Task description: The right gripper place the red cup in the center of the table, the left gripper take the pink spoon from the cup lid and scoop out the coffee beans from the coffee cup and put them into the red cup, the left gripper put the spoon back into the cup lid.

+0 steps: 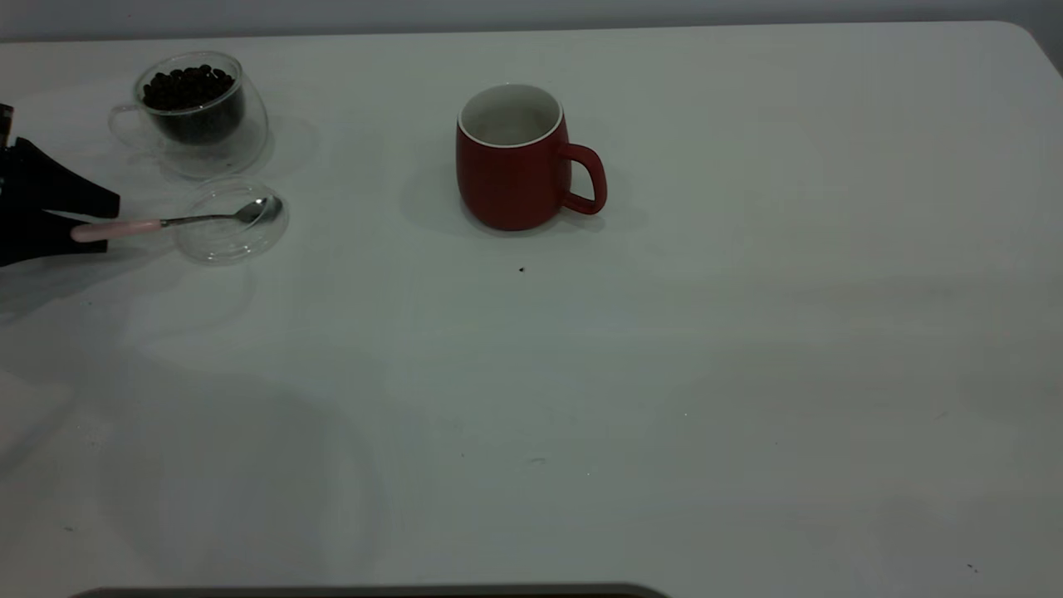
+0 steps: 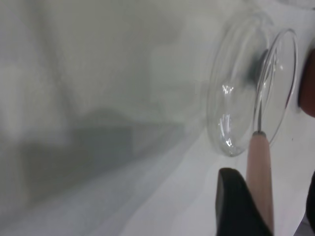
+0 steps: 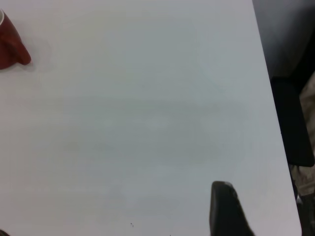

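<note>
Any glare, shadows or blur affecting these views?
Exterior view: dim, soft shadows across the table lower left, red cup sharp. Left wrist view: cup lid shows small highlights; pink spoon and left tool blurred. Right wrist view: evenly lit, no glare.

The left pincer (image 1: 93, 218) sits low at the worktop's (image 1: 664, 374) left edge, its two black jaws spread apart. Of the right pincer, a single dark fingertip (image 3: 224, 209) shows above the worktop.
</note>
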